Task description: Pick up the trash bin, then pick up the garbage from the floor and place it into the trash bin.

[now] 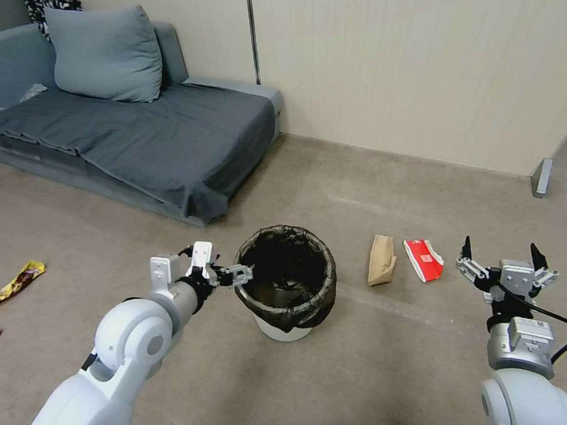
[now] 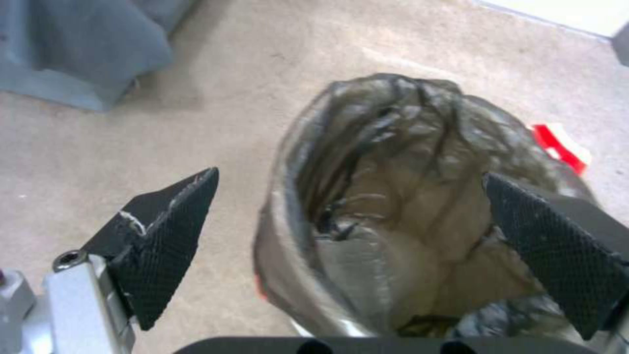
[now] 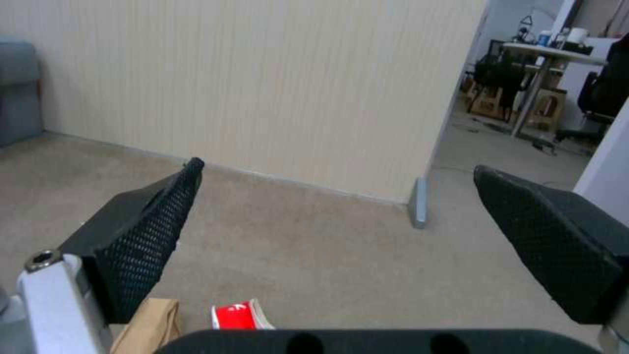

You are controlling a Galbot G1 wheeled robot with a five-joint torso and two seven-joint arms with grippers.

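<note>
The trash bin [image 1: 287, 281] stands upright on the floor, straight ahead of the robot. The left gripper [image 1: 234, 273] sits at its near-left rim, fingers apart — in the left wrist view one pad [image 2: 164, 236] lies outside the wall, the other [image 2: 557, 246] over the liner, so the rim lies between them. The right gripper [image 1: 502, 262] hangs well apart, fingers spread, the farther arm.

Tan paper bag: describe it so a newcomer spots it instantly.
Start at the trash bin on the floor in front of the sofa. On the bin's right lies the tan paper bag. A red-and-white packet lies beside it; the bag is plain brown and nearer the bin.
</note>
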